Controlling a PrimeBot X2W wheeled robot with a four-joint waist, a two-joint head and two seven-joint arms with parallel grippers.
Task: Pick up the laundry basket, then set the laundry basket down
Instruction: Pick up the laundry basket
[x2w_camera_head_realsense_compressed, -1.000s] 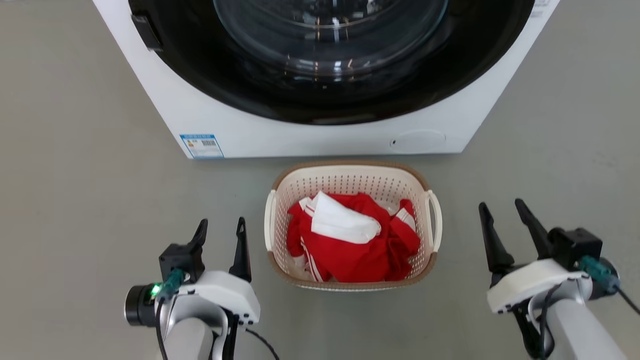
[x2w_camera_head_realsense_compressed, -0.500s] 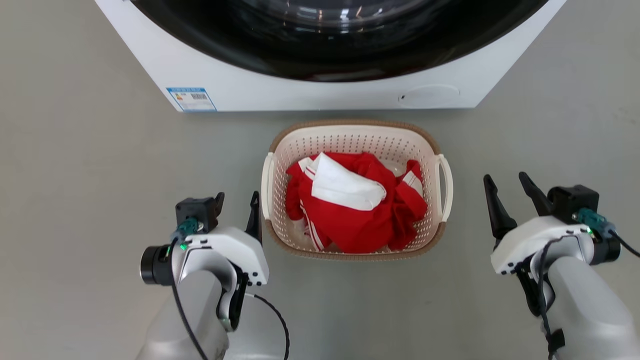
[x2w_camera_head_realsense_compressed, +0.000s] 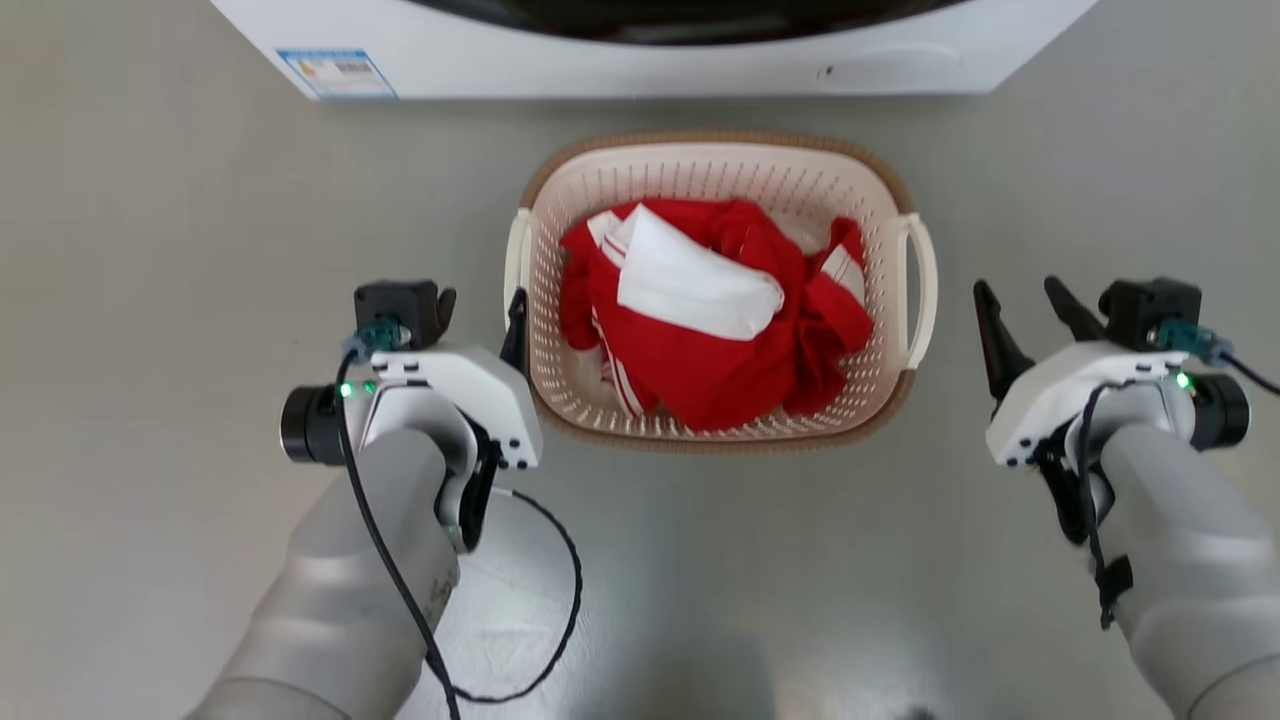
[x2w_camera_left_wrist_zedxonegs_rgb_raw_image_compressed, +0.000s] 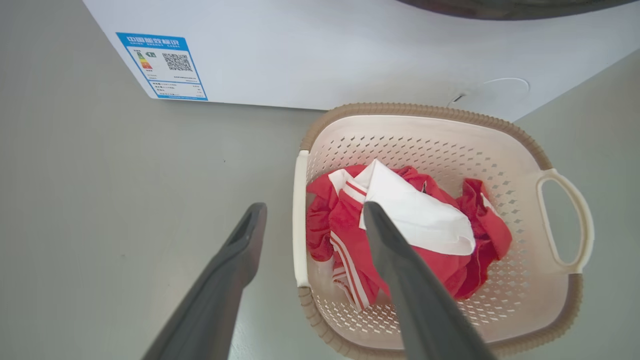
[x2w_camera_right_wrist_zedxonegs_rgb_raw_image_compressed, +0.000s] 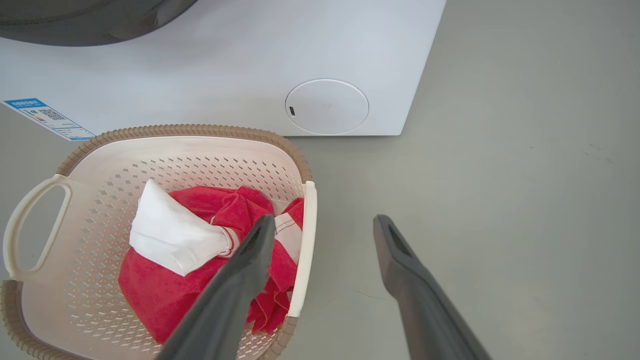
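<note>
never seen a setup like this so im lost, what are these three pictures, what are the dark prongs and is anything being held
All three pictures come from one two-armed robot. The head view looks down from its head camera. The other two come from a camera on each wrist, looking along that arm's own fingers.

The dark prongs are those fingers. The left gripper and the right gripper are both open and hold nothing.

On the grey floor stands the laundry basket, cream with a brown rim, holding red clothing and a white cloth. Behind it is the white washing machine.

In the left wrist view, the left fingers sit either side of the basket's near handle, not closed on it.
</note>
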